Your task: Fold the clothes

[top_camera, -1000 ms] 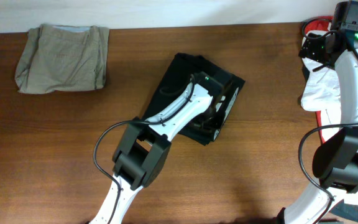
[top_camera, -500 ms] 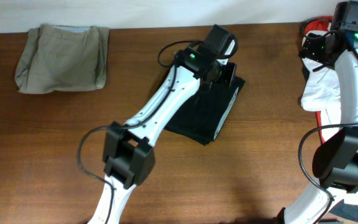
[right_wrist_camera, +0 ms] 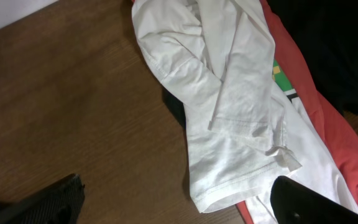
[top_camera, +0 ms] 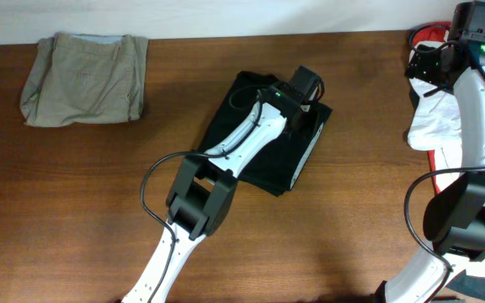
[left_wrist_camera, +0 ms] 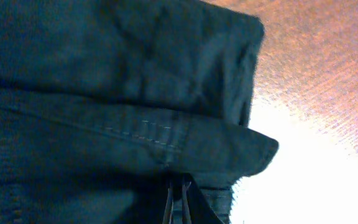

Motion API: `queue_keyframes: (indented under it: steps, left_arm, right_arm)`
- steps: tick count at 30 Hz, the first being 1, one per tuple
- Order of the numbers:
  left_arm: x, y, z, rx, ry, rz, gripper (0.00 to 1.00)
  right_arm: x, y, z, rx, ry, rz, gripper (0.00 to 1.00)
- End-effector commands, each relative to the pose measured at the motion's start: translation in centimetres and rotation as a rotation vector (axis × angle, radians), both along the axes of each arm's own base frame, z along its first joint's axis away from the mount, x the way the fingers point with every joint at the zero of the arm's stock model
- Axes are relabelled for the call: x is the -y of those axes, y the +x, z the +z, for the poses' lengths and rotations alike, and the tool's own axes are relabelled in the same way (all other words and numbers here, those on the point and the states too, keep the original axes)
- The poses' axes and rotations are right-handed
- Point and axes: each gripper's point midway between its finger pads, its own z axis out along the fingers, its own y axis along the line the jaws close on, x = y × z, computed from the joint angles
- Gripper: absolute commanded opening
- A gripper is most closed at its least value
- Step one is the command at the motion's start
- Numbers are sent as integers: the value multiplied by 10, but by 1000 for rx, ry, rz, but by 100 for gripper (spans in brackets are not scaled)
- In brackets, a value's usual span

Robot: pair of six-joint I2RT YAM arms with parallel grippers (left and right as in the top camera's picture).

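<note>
The black garment lies folded at mid-table. My left gripper is over its far right corner. In the left wrist view the fingers are close together, pinched on a folded edge of the black fabric, and their tips are hidden under it. The khaki garment lies folded at the far left. The white garment lies crumpled at the right edge on the red one. My right gripper is open and empty above the hem of the white garment, with the red one beside it.
The brown wooden table carries everything. More dark fabric lies past the red garment at the far right. The right arm's own links stand along the table's right edge.
My left arm swung from the garment's near right edge out past its far edge, then drew back over the far right corner. The right arm and the other clothes have not moved.
</note>
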Motion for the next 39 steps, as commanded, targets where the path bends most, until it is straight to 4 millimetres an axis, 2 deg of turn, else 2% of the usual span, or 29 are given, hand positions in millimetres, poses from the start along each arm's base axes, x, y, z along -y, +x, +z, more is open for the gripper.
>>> queue_keyframes:
  steps: [1,3,4,6,8,10,11,13,16,18,19,22,23,25,30,35,39]
  left_arm:
    - [10,-8,1,-17,-13,-17,7]
    - [10,1,31,18,-39,-12,10]
    - [7,7,54,43,-53,-8,19]
    - [-8,18,103,95,-76,0,45]
    - [-28,26,138,137,-77,-2,99]
    - [-60,34,168,166,-59,21,99]
    - [-85,39,180,166,-41,65,99]
    - [-136,52,190,161,7,160,99]
    - [-204,71,181,130,76,267,99]
    - [-248,79,158,48,79,316,99]
    - [-252,80,148,12,26,255,99]
    - [-248,76,116,-95,-163,91,99]
    - [-250,75,109,-114,-177,86,99]
    - [-254,71,78,-186,-212,53,99]
    - [-242,54,18,-348,-243,26,99]
    - [-212,31,-12,-434,-262,-66,99]
    - [-191,15,-16,-459,-257,-141,99]
  right_arm:
    - [1,1,10,16,-20,-2,99]
    - [1,1,10,16,-20,-2,99]
    - [1,1,10,16,-20,-2,99]
    - [1,1,10,16,-20,-2,99]
    - [1,1,10,16,-20,-2,99]
    - [1,1,10,16,-20,-2,99]
    - [1,1,10,16,-20,-2,99]
    - [1,1,10,16,-20,-2,99]
    - [1,1,10,16,-20,-2,99]
    - [1,1,10,16,-20,-2,99]
    - [1,1,10,16,-20,-2,99]
    - [1,1,10,16,-20,-2,99]
    - [1,1,10,16,-20,-2,99]
    - [1,1,10,16,-20,-2,98]
    - [1,1,10,16,-20,-2,99]
    - [1,1,10,16,-20,-2,99]
    - [1,1,10,16,-20,-2,99]
